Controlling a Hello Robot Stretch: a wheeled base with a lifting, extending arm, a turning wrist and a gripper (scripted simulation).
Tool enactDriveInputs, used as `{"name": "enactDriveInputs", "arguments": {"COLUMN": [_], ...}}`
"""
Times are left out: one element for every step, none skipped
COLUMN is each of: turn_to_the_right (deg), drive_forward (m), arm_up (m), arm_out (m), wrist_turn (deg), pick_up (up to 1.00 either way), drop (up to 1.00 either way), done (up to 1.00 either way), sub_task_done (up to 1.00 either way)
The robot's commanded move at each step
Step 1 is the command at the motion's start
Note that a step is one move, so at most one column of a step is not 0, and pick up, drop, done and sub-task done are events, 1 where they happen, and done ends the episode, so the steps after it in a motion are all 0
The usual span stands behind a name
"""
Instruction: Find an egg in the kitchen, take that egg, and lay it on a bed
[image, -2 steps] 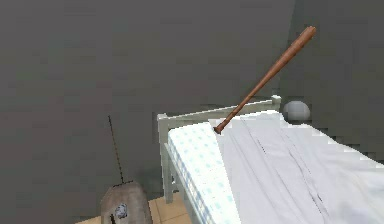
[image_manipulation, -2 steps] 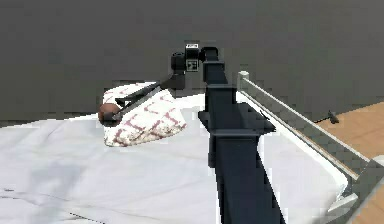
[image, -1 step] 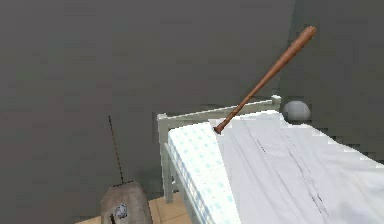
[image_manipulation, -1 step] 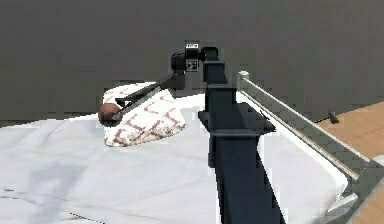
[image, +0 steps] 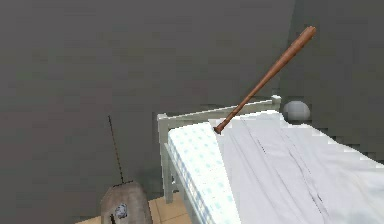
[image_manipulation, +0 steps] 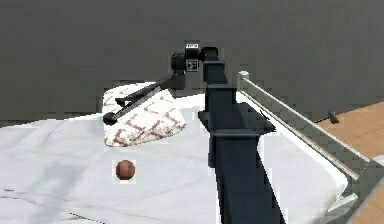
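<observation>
A bed (image_manipulation: 55, 150) with a white crumpled cover spreads across the arm side view. On the cover lies a small brown round thing (image_manipulation: 124, 170), egg-like in shape and colour. My arm reaches out over the bed, and the gripper (image_manipulation: 110, 117) ends in front of a patterned pillow (image_manipulation: 150, 120), up and slightly left of the brown thing. I cannot tell whether the gripper holds anything. In the forward view the bed (image: 300, 170) fills the lower right, with its white frame at the head end.
A brown baseball bat (image: 265, 78) leans up from the bed toward the grey wall. A grey ball (image: 296, 108) sits by the bed's far corner. A grey box (image: 122, 205) with a thin rod stands on the floor. The white bed rail (image_manipulation: 290, 118) runs right of my arm.
</observation>
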Motion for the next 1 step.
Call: {"name": "enactDriveInputs", "arguments": {"turn_to_the_right": [0.0], "drive_forward": [0.00], "arm_up": [0.02], "arm_out": [0.00], "wrist_turn": [0.0], "pick_up": [0.00], "drop": [0.00], "done": [0.00], "sub_task_done": [0.00]}}
